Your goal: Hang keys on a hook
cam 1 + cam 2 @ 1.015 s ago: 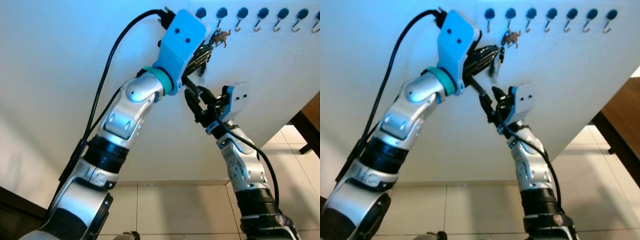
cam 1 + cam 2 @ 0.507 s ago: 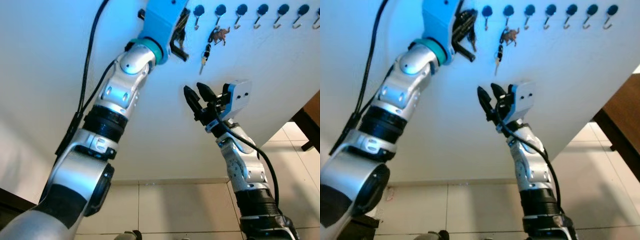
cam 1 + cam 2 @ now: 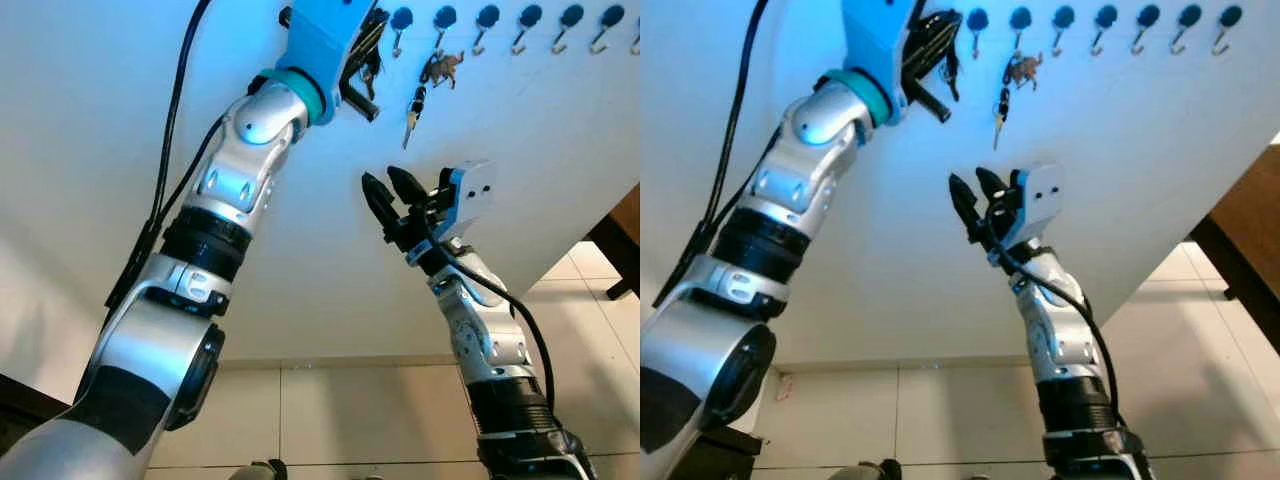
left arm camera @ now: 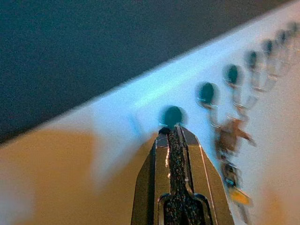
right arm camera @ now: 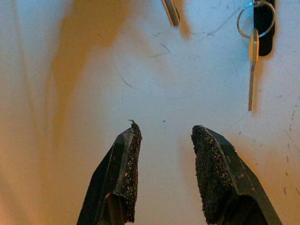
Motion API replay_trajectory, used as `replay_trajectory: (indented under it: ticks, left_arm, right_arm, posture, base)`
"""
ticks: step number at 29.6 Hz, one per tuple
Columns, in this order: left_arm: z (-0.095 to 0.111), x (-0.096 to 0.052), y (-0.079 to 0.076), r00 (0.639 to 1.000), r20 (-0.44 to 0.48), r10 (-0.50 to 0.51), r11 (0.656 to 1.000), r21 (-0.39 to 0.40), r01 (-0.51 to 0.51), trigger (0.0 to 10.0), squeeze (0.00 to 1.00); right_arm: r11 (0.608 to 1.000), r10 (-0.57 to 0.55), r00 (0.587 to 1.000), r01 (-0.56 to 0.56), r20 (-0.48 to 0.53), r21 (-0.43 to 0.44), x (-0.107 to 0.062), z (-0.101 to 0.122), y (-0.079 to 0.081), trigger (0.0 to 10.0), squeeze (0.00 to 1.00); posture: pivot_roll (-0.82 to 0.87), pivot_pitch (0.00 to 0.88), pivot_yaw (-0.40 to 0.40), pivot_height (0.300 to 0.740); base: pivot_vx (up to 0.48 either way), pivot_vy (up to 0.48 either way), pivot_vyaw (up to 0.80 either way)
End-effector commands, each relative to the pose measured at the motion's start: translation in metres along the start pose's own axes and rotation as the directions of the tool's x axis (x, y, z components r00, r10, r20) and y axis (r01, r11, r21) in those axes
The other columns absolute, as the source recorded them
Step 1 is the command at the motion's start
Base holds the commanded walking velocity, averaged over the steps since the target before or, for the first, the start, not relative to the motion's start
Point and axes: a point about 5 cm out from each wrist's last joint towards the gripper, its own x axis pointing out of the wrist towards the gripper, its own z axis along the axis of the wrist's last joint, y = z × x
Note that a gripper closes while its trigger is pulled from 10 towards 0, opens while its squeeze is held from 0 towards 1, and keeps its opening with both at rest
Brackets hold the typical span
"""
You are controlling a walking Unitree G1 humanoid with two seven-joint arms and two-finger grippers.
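Keys [image 3: 425, 82]: I log them hanging from the second hook [image 3: 440, 30] of the wall row, at roughly one o'clock above my right gripper [image 3: 392, 195], well apart from it. Right gripper: fingers spread, holding nothing. Left gripper [image 3: 366, 75]: clenched on another set, at nine o'clock from the keys. No legible writing.

Home hallway/entry, prob: white wall [image 3: 520, 180] w/ row of key hooks [image 3: 530, 20], tiled floor [image 3: 360, 420], dark wood furniture [image 3: 622, 245].

Left end effector [image 3: 362, 62] still holding its own keys, not yet hung.
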Motion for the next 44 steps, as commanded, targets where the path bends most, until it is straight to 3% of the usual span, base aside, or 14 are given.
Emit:
replay_trajectory:
  ticks: [1, 19, 44]
  left_arm:
    - [0.000, -0.002, -0.004, 0.999, 0.014, -0.043, 0.999, 0.011, 0.043, 10.0, 0.00]
    - [0.004, 0.008, -0.020, 0.995, 0.047, -0.091, 0.996, 0.003, 0.091, 10.0, 0.00]
    - [-0.004, 0.017, -0.010, 0.999, -0.031, 0.011, 0.999, 0.036, -0.010, 10.0, 0.00]
  right_arm:
    - [1.000, 0.005, 1.000, -0.005, -0.006, 0.004, 0.000, -0.001, 0.002, 10.0, 0.00]
    - [1.000, 0.009, 1.000, -0.009, -0.007, 0.005, 0.002, -0.001, 0.003, 10.0, 0.00]
    - [1.000, 0.007, 1.000, -0.007, -0.008, 0.010, 0.002, -0.002, 0.005, 10.0, 0.00]
  posture:
    - [0.05, 0.043, 0.132, 0.740]
    - [0.05, 0.044, 0.133, 0.740]
    - [0.05, 0.045, 0.136, 0.740]
  base:
    - [0.000, 0.000, 0.00]
    - [0.000, 0.000, 0.00]
    - [0.000, 0.000, 0.00]
